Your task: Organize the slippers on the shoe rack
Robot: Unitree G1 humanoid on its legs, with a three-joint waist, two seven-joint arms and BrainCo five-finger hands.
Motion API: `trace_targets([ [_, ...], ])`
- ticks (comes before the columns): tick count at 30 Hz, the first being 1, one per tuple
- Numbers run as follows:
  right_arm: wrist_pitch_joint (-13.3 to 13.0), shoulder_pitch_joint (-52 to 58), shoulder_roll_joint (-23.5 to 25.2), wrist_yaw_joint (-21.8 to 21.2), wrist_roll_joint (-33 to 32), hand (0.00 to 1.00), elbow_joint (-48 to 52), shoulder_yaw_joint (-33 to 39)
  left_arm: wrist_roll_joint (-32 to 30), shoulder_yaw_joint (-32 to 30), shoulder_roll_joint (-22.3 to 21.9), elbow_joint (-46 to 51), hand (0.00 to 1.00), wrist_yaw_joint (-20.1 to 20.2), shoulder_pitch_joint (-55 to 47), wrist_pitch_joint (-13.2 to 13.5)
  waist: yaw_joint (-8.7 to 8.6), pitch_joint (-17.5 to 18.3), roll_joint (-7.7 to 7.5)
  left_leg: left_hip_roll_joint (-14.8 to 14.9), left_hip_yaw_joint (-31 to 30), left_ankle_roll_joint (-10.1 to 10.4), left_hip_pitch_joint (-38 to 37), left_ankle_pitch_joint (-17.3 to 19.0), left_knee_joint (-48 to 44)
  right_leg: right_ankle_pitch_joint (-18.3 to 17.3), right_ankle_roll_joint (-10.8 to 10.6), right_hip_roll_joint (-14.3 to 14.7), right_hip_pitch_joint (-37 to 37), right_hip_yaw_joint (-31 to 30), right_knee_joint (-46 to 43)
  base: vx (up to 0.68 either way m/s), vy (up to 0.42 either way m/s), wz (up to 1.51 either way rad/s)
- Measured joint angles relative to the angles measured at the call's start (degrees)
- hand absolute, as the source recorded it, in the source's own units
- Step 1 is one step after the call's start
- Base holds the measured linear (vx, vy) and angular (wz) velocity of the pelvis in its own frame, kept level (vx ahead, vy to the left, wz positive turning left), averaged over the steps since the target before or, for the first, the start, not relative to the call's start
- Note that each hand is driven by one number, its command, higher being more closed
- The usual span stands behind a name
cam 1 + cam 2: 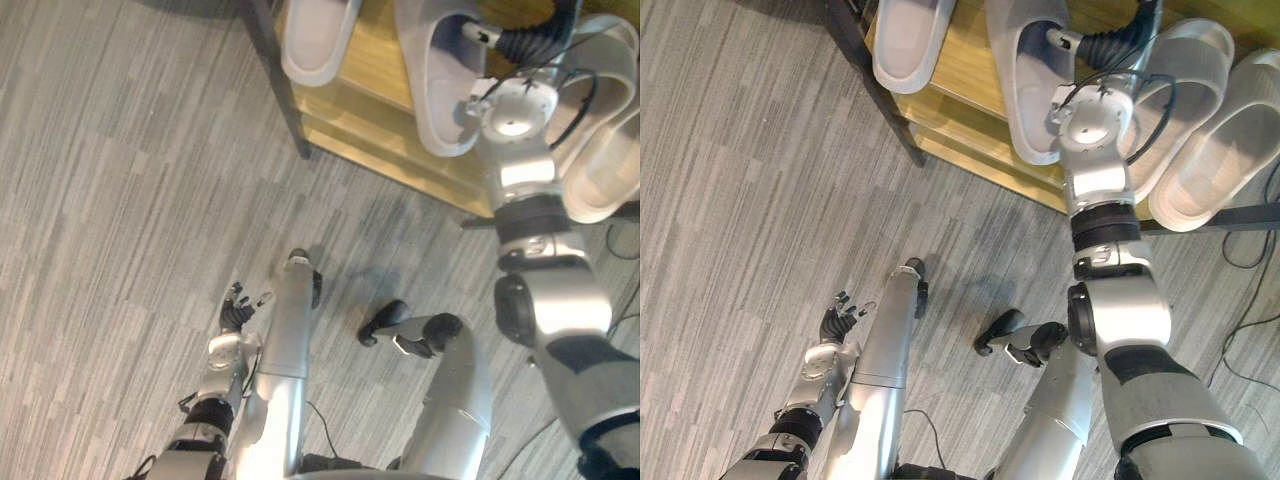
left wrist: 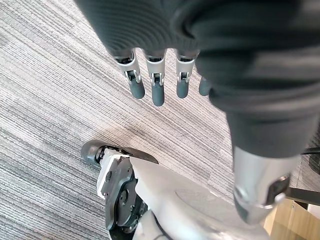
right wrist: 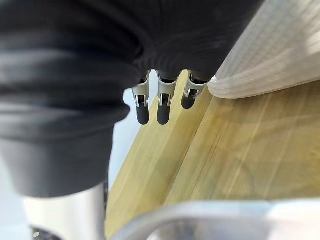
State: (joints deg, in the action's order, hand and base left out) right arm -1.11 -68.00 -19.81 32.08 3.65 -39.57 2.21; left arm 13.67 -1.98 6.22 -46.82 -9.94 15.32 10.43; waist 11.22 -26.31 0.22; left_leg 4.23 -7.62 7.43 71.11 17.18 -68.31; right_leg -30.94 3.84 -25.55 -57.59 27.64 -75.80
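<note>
The grey carpet floor (image 1: pixel 120 200) took up most of the scene, and the shoe rack (image 1: pixel 970 70), with wooden shelves on a dark frame, stood at its far side. Four pale slippers lay along the top shelf, lengthwise from near to far: the left-end slipper (image 1: pixel 910 40) a little apart from the rest, the second slipper (image 1: pixel 1025 90) with its near end at the shelf's near edge, and the third slipper (image 1: pixel 1185 80) touching or almost touching the right-end slipper (image 1: pixel 1225 160). The right arm reached across the rack between the second and third. The right hand (image 3: pixel 162 107) hovered over bare wood with straight fingers and held nothing, just beside a slipper edge (image 3: pixel 270 55); I could not tell which slipper it belonged to. The left hand (image 1: pixel 235 310) hung low at the near left over the carpet, fingers relaxed and empty.

Judging by how they lay, the slippers were on the rack but unevenly spaced and angled. The main risk was the forearm lying so close over the middle pair. A sideways sweep could drag one askew or tip it off the near edge. A flat-fingered push might also skid the slipper on the smooth wood.
</note>
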Motion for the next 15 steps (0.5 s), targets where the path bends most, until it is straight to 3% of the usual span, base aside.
trace_targets([
  [8,-1.7,10.7,11.3,-0.6,-2.9,0.0,7.8,1.9,0.0,-1.2,0.3,0.1,0.0,0.0,-1.8,-0.7,-0.93,2.2,-1.33,0.4,0.2,0.2,-2.5,-0.2,1.8,0.1,0.0,0.6,1.9,0.0,1.4,0.0,0.0,0.0],
  [15,-3.0,15.7,15.5,-1.8,-7.7,0.0,9.8,4.9,-0.1,-2.3,0.2,0.1,0.0,0.0,-2.7,-1.1,-1.19,3.1,-1.64,0.7,0.5,0.0,-4.4,-0.2,2.7,0.4,-1.2,1.4,3.7,-0.2,3.0,-0.02,0.028,-0.03],
])
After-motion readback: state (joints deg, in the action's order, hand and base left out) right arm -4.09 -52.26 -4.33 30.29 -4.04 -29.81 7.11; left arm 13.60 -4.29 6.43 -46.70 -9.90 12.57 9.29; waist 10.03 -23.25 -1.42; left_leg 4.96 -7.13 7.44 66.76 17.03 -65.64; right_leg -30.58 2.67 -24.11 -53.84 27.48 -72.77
